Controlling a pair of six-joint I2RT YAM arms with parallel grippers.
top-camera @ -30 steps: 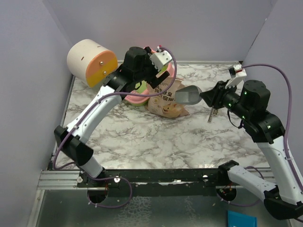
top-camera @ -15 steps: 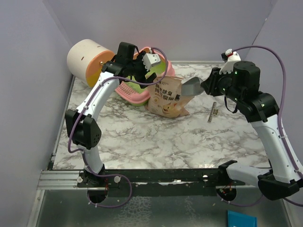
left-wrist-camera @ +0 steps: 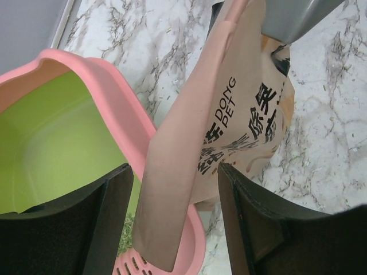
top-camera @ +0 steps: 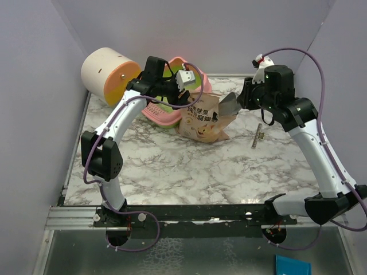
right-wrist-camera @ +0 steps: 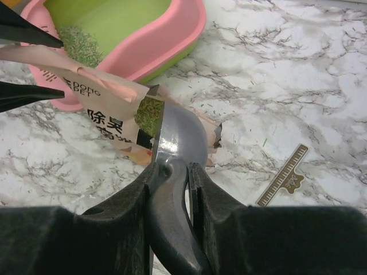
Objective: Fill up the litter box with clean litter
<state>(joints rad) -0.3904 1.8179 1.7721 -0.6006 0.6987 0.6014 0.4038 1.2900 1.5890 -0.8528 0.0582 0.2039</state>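
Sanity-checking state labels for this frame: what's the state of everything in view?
litter box: mostly bare inside, one small patch of clean litter in a corner.
litter bag: standing, mouth open, litter inside.
scoop: bowl at the bag's mouth.
right hand: shut on the scoop's handle.
left hand: astride the bag's lip, grip unclear.
cream-and-orange cylinder: on its side.

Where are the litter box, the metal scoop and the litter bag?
litter box (right-wrist-camera: 194, 26), right wrist view, on its pink outer wall.
metal scoop (right-wrist-camera: 182, 137), right wrist view, on the grey bowl.
litter bag (left-wrist-camera: 229, 109), left wrist view, on its printed tan face.
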